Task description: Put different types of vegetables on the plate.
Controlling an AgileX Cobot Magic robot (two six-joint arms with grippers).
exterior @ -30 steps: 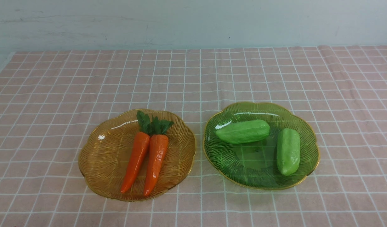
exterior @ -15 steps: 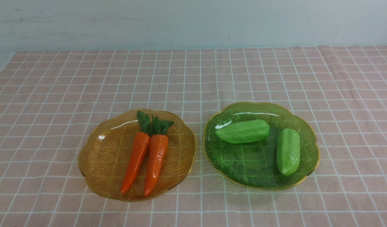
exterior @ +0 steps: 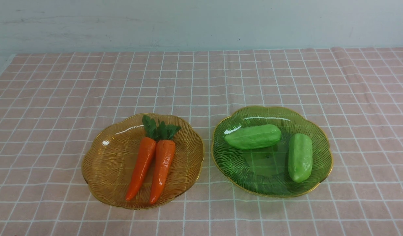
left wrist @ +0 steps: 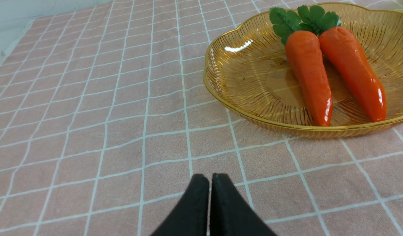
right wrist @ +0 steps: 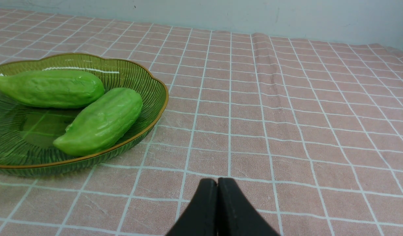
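Two orange carrots (exterior: 140, 167) (exterior: 162, 165) with green tops lie side by side on an amber glass plate (exterior: 106, 164), left of centre. Two stubby light-green gourds (exterior: 252, 136) (exterior: 300, 157) lie on a green glass plate (exterior: 273, 186) to its right. Neither arm shows in the front view. In the left wrist view my left gripper (left wrist: 210, 177) is shut and empty above the cloth, short of the amber plate (left wrist: 240, 75) and its carrots (left wrist: 308, 72). My right gripper (right wrist: 217, 181) is shut and empty too, beside the green plate (right wrist: 129, 75) and gourds (right wrist: 99, 121).
A pink cloth with a white grid (exterior: 201, 78) covers the table up to a pale wall (exterior: 201, 23). A raised fold in the cloth (right wrist: 258, 65) runs back toward the wall on the right side.
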